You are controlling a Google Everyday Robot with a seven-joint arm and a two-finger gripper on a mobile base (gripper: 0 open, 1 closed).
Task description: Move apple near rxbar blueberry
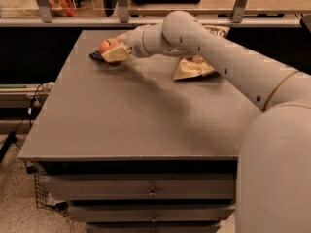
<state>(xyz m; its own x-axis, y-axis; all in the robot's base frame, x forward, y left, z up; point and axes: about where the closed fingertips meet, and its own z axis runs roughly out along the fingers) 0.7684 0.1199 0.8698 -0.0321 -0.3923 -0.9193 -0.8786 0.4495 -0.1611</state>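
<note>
The red-orange apple (107, 45) is at the far left of the grey table (126, 115). It sits between the cream fingers (116, 54) of my gripper (112, 48), which is opening. The rxbar blueberry (95, 57) shows as a dark navy-blue sliver on the table, just below and left of the apple and mostly hidden by the gripper. Apple and bar are right next to each other. I cannot tell whether the apple rests on the table or is held just above it. My arm reaches in from the right.
A tan-and-brown chip bag (192, 68) lies on the table right of the gripper, under my arm. The bag's top end is at the back edge behind the arm. A shelf rail (87, 21) runs along the back. Drawers (146, 191) are below the front edge.
</note>
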